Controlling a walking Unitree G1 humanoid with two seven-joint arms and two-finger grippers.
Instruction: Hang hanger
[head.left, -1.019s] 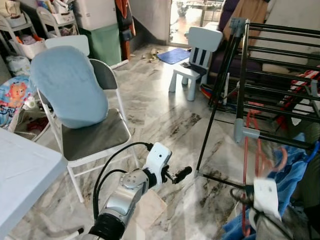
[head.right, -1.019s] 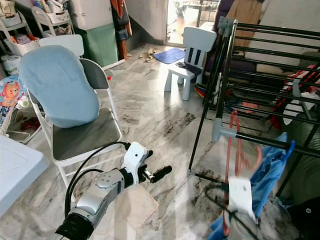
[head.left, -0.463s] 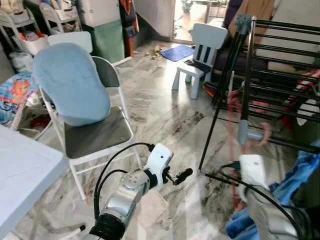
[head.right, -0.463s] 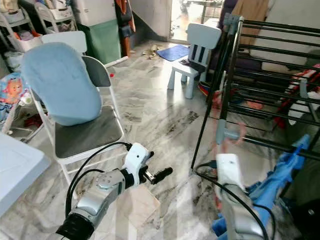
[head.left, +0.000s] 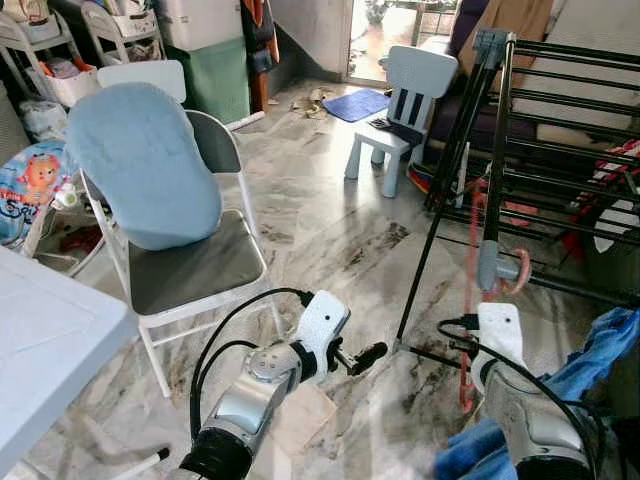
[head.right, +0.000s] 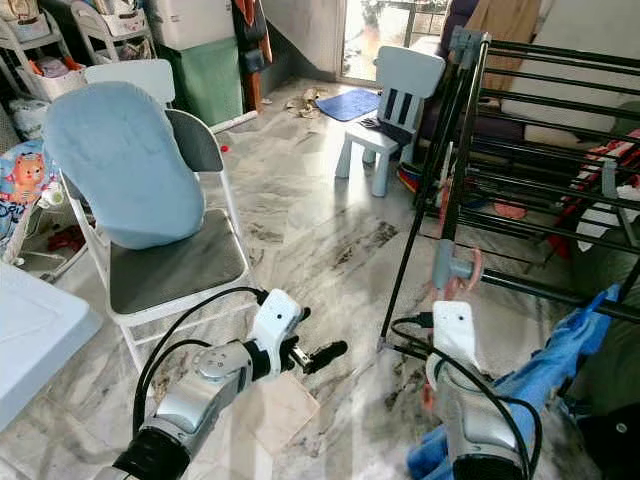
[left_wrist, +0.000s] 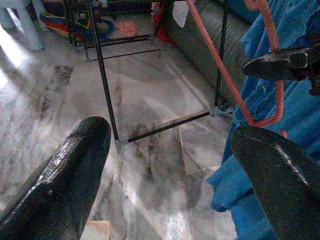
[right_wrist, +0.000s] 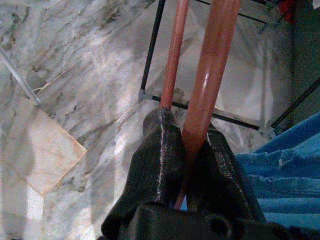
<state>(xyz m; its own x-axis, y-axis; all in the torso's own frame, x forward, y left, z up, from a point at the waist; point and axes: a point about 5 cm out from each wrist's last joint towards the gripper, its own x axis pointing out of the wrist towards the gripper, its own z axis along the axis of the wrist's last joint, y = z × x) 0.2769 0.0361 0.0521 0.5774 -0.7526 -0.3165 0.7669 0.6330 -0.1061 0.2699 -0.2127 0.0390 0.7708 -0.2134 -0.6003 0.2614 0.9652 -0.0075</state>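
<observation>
An orange-red hanger (head.left: 468, 300) hangs upright beside the black drying rack (head.left: 560, 130). Its hook (head.left: 518, 275) curls by the grey joint (head.left: 489, 266) on a low rail; I cannot tell whether it rests on the rail. My right gripper (right_wrist: 187, 131) is shut on one of the hanger's bars, with the white wrist (head.left: 497, 330) just below the joint. My left gripper (left_wrist: 170, 134) is open with nothing between its fingers. It hovers low over the marble floor (head.left: 330, 230), left of the rack's foot, and its black finger (head.left: 368, 353) points toward the rack.
Blue cloth (head.left: 590, 360) hangs down from the rack at the right. A folding chair with a blue cushion (head.left: 145, 165) stands at the left, beside a white table corner (head.left: 50, 340). A small white child's chair (head.left: 410, 90) is farther back.
My right arm has moved the hanger a little, and its hook is at the rack's grey joint. The left arm has stayed put.
</observation>
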